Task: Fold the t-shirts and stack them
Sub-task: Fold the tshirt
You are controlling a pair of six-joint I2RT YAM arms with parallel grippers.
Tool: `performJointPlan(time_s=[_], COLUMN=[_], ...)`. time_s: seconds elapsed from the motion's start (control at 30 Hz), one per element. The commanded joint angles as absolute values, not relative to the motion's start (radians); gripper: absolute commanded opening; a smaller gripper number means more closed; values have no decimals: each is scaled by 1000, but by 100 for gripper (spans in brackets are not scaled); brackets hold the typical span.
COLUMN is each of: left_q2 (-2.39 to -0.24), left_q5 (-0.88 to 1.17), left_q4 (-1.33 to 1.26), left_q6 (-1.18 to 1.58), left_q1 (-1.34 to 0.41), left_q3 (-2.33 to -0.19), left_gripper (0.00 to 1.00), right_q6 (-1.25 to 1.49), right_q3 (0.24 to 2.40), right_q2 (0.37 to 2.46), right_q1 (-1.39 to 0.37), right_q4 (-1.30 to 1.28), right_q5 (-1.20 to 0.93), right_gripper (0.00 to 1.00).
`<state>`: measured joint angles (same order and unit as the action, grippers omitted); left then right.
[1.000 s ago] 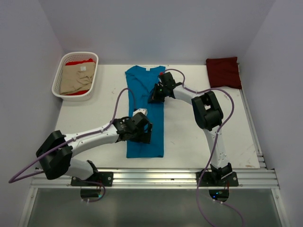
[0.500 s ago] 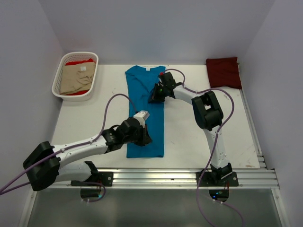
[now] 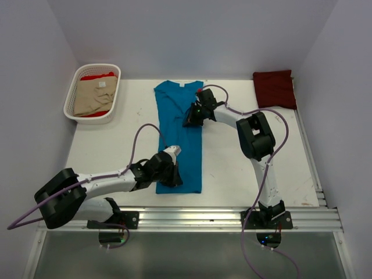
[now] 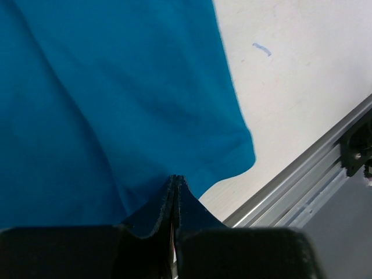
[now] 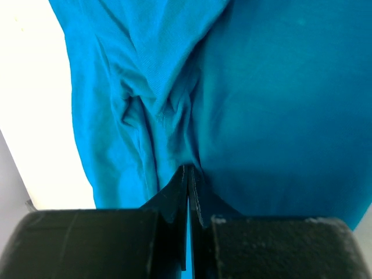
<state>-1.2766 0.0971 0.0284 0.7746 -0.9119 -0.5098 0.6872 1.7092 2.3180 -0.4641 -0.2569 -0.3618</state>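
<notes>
The teal-blue t-shirt (image 3: 177, 125), folded into a long strip, lies right of the white basket (image 3: 92, 118), its long axis running near-to-far. The left gripper (image 3: 172, 176), jaws closed, pinches the hem end, nearer than the basket. The right gripper (image 3: 189, 119), likewise closed, pinches cloth level with the basket. No writing is legible.

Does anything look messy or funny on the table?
Nothing is spilled or broken. The teal-blue shirt is only bunched into wrinkles where the two hands pinch it.
</notes>
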Motion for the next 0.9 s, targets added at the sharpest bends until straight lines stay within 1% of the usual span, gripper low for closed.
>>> performJointPlan(time_s=[0.0, 0.2, 0.23, 0.27, 0.3, 0.33, 0.43, 0.57, 0.63, 0.77, 0.8, 0.83, 0.87], left_q2=[-1284, -1293, -1299, -1307, -1322, -1327, -1330, -1292, -1266, -1184, -1174, -1163, -1141], left_q5=[69, 51, 54, 67, 77, 86, 104, 85, 65, 5, -27, -41, -81], left_q4=[17, -38, -40, -47, -54, -57, -61, -3, 49, 148, 170, 188, 225], left_q6=[805, 811, 810, 810, 810, 814, 831, 860, 876, 884, 884, 868, 861], left_q1=[-916, -917, -917, -917, -917, -917, -926, -977, -1020, -1046, -1046, -1046, -1046], left_q3=[-454, -402, -402, -405, -403, -408, -423, -469, -506, -566, -583, -615, -632], left_gripper=[0, 0, 0, 0, 0, 0, 0, 0, 0, 0, 11, 19, 43], right_q6=[635, 617, 617, 615, 615, 614, 598, 580, 580, 595, 600, 600, 594], right_q3=[1657, 1671, 1663, 1664, 1664, 1669, 1683, 1741, 1804, 1926, 1957, 2036, 2084], right_q2=[2275, 2192, 2180, 2160, 2152, 2145, 2115, 2106, 2134, 2212, 2232, 2282, 2308], right_q1=[-440, -440, -439, -440, -442, -440, -439, -436, -423, -390, -376, -367, -364], right_q4=[-342, -341, -313, -307, -302, -292, -293, -330, -383, -457, -475, -513, -538], right_q5=[-273, -322, -351, -370, -385, -400, -436, -361, -315, -235, -216, -213, -207], right_gripper=[0, 0, 7, 17, 37, 46, 60, 62, 61, 61, 61, 61, 61])
